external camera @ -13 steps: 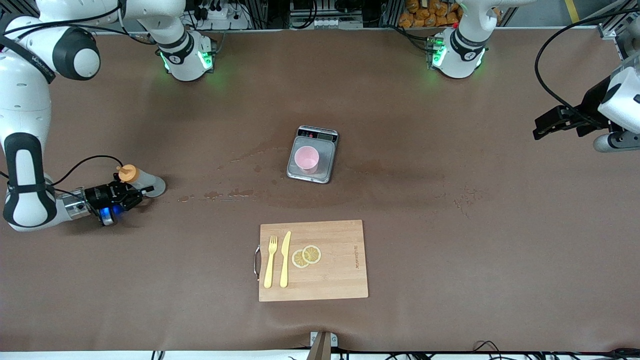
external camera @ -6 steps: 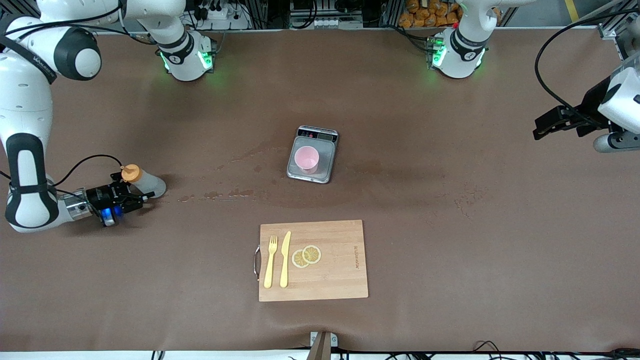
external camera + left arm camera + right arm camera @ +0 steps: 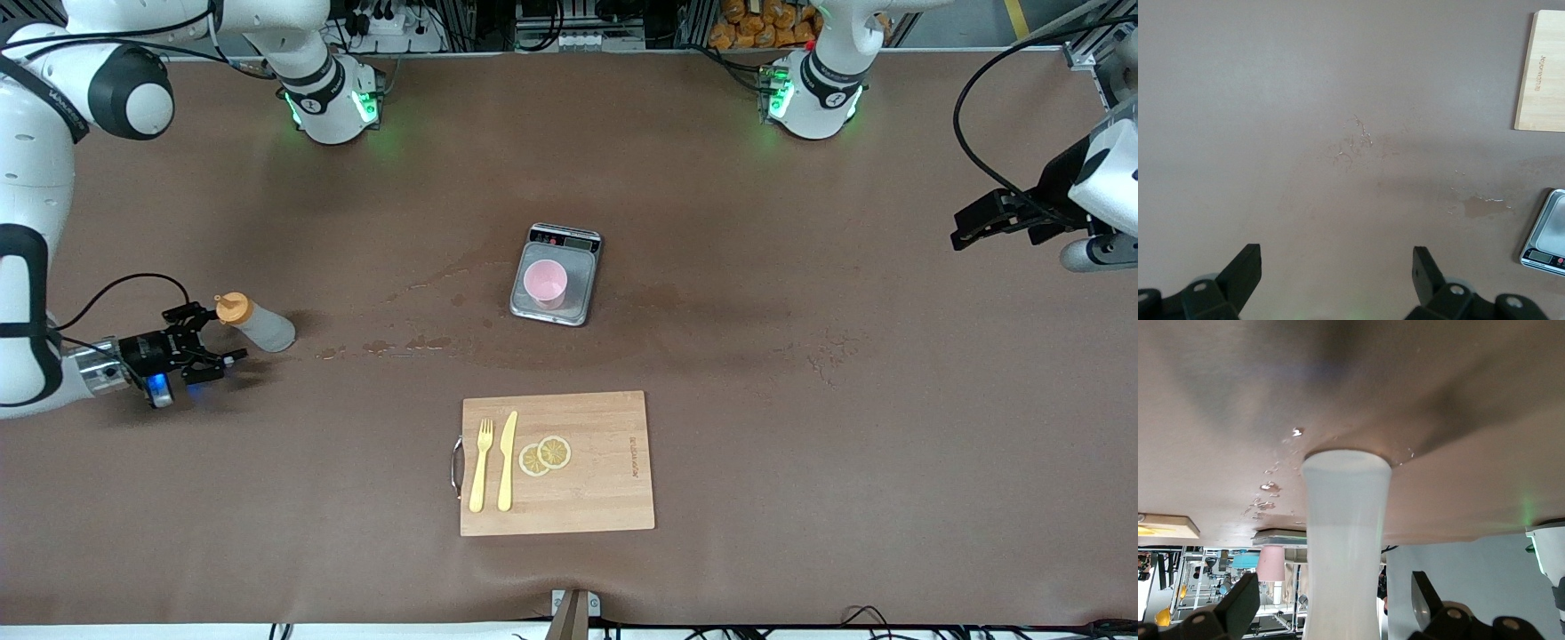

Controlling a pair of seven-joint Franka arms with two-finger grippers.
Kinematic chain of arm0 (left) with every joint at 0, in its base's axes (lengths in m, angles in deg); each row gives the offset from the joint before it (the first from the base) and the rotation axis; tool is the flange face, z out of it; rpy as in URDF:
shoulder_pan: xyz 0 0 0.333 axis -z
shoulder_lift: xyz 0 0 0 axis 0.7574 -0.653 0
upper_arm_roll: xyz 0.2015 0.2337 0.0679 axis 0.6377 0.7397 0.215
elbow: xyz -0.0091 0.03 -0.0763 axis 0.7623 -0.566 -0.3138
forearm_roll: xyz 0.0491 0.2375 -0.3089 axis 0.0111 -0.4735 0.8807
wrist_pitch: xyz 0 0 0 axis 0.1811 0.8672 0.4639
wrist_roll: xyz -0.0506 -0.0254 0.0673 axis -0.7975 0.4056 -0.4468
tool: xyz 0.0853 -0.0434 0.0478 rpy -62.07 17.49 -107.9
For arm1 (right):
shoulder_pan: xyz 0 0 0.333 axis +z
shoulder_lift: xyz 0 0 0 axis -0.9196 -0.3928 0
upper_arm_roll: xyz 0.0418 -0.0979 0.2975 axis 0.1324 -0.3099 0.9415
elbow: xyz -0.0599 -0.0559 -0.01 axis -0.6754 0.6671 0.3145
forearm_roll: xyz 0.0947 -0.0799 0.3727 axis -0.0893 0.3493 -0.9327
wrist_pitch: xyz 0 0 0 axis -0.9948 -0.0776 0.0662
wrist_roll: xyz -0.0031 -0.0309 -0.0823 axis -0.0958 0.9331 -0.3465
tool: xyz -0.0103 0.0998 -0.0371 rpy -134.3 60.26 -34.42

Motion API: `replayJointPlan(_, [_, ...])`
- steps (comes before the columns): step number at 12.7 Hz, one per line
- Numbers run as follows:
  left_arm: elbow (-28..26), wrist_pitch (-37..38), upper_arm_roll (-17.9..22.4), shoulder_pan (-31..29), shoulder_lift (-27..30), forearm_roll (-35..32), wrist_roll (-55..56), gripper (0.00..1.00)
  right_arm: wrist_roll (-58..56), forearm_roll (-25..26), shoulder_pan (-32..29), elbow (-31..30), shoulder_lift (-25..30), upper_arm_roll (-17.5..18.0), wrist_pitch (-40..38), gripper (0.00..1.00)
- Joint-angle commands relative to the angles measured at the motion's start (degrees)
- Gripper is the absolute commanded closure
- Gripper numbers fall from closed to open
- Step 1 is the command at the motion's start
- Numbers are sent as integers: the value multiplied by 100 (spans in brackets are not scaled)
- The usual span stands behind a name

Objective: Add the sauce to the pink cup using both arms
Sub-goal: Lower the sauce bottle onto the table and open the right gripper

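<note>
Right tool (image 3: 206, 339): fingers apart, empty; low at the right arm's end of the table, just beside the sauce bottle and clear of it. In the right wrist view the two dark fingers (image 3: 1238, 607) stand on either side of the bottle with a gap to each.

Sauce bottle (image 3: 256, 324): translucent whitish-grey squeeze bottle, slightly waisted body, orange nozzle cap (image 3: 230, 308). It stands on its base on the table (image 3: 800, 427), well apart from the cup, toward the right arm's end. The right wrist view shows its round base (image 3: 1346, 463) on the table and whitish contents inside the body.

Pink cup (image 3: 544, 283): small pale pink tumbler, round open rim, slight taper, no handle. It stands upright on the platform of the scale, about mid-table. What is inside cannot be told.

Scale (image 3: 582, 293): small metal kitchen scale with a dark display strip along the edge nearest the robots' bases.

Wet marks (image 3: 418, 342): small dark stains and drops on the table between bottle and scale.

Cutting board (image 3: 605, 480): wooden, with a metal handle, nearer the front camera than the scale. It carries a yellow fork (image 3: 481, 466), a yellow knife (image 3: 507, 460) and two lemon slices (image 3: 544, 455).

Left tool (image 3: 1337, 270): fingers apart, empty; held up over bare table at the left arm's end. The left arm waits.
</note>
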Motion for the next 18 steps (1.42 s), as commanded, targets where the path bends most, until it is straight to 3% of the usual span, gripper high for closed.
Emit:
replayJointPlan(1, [23, -60, -34, -55, 116, 66, -67, 0, 123, 214, -64, 317, 178, 37, -232, 0])
replayJointPlan(8, [-21, -130, -34, -37, 275, 58, 4, 0, 114, 311, -47, 670, 801, 81, -576, 0])
replayJointPlan(10, [-30, -148, -34, -29, 266, 58, 4, 0, 97, 302, 50, 1011, 820, 98, -759, 0])
replayJointPlan(12, [-30, -157, -34, -37, 223, 66, -5, 0, 105, 294, 251, 1399, 994, 98, -918, 0])
replayJointPlan(18, [-56, -174, -34, -55, 213, 67, -22, 0, 114, 337, 1051, 1401, 1855, 63, -989, 0])
